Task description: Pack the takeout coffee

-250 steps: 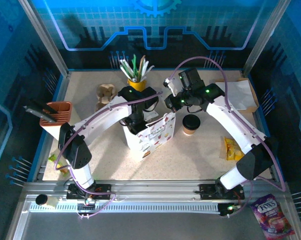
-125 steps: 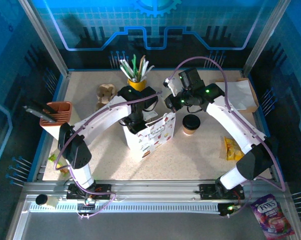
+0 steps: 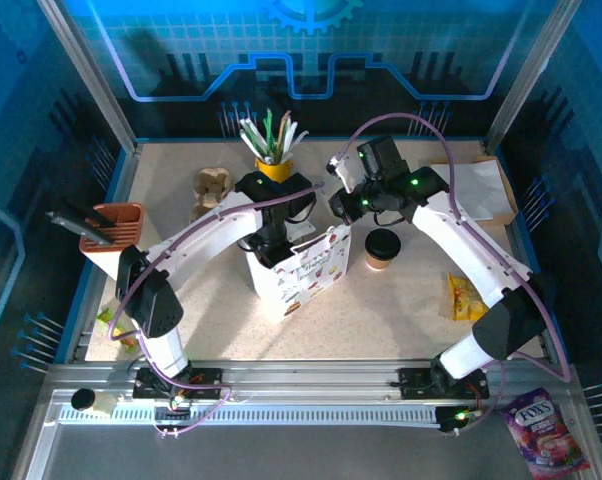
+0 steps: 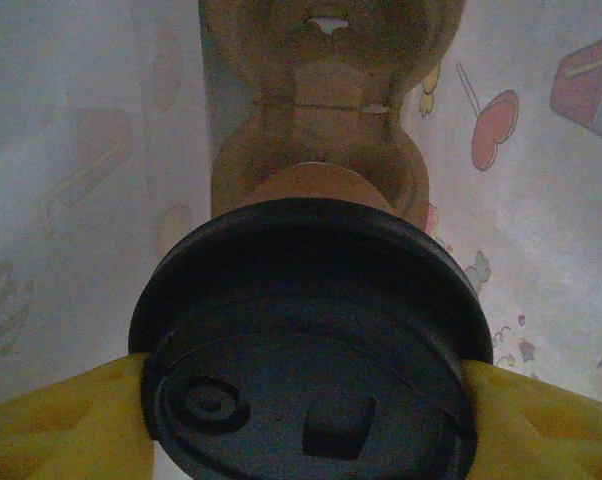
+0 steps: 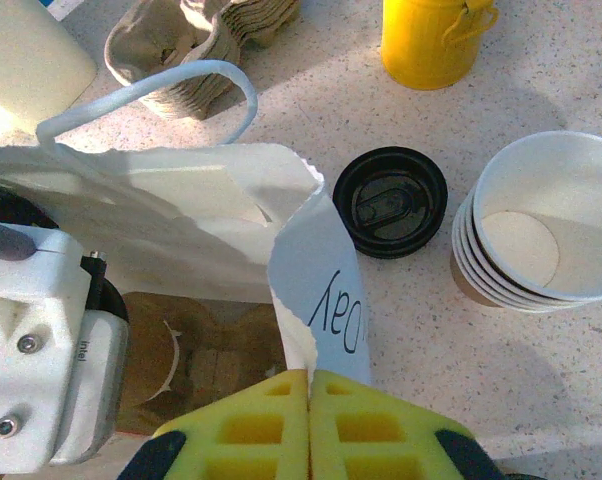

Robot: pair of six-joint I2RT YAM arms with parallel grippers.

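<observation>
We see the held cup point(image 4: 311, 340), brown with a black lid, down inside the bag point(image 3: 306, 275), and the left hand point(image 4: 301, 420) grips it, one yellow finger on the lid's rim at 9 o'clock and the other at 3 o'clock in the left wrist view. Below the cup a brown pulp carrier point(image 4: 316, 180) lies on the bag's floor; we cannot tell whether the cup touches it. The loose cup point(image 3: 382, 248) stands upright on the worktop point(image 3: 381, 320), just beside the bag at its 3 o'clock in the top view. The right hand point(image 5: 309, 385) is closed on the bag's upper edge, with the paper pinched between its fingers on the side nearest the loose cup. In the right wrist view a stack of lidless cups point(image 5: 541, 230) sits just beside a loose black lid at its 3 o'clock. From above, a yellow cup of utensils point(image 3: 273, 165) stands at the bag's 12 o'clock, spare carriers point(image 3: 211, 190) lie at its 10 o'clock, an orange holder point(image 3: 116, 228) sits well apart at 9 o'clock, and a yellow packet point(image 3: 464, 298) lies at the loose cup's 4 o'clock.
</observation>
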